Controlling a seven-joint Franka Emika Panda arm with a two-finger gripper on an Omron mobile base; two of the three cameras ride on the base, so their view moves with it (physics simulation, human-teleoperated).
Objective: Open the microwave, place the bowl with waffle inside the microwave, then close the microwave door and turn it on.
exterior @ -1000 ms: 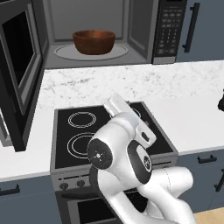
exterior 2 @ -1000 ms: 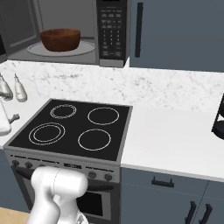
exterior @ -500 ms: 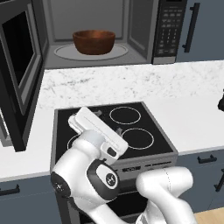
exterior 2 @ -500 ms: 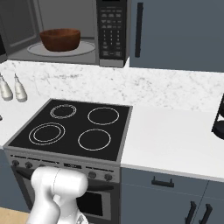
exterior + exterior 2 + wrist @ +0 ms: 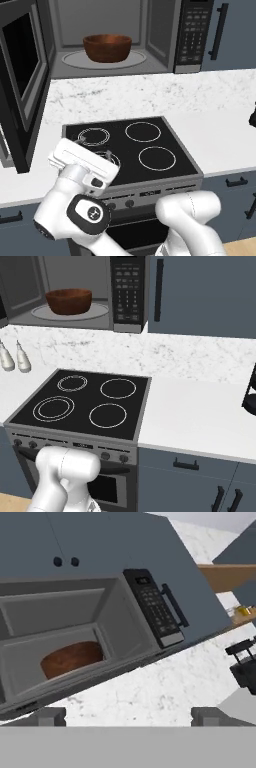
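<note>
Reddish bowl (image 5: 107,47) sits mid-turntable in microwave (image 5: 75,291) | gripper (image 5: 128,716) released, empty | step: close door (image 5: 22,85) | next: reach door's outer edge, swing shut

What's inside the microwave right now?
The bowl sits on the round glass turntable inside the open microwave. Its rim hides whatever lies in it, so the waffle can't be seen.

Looked like a home kitchen: black four-ring stove (image 5: 85,403) with oven knobs, microwave (image 5: 112,37) set among blue-grey cabinets (image 5: 200,293), white marble-look counter (image 5: 200,411) and backsplash, plus two small shakers (image 5: 14,356) beside the stove.
</note>
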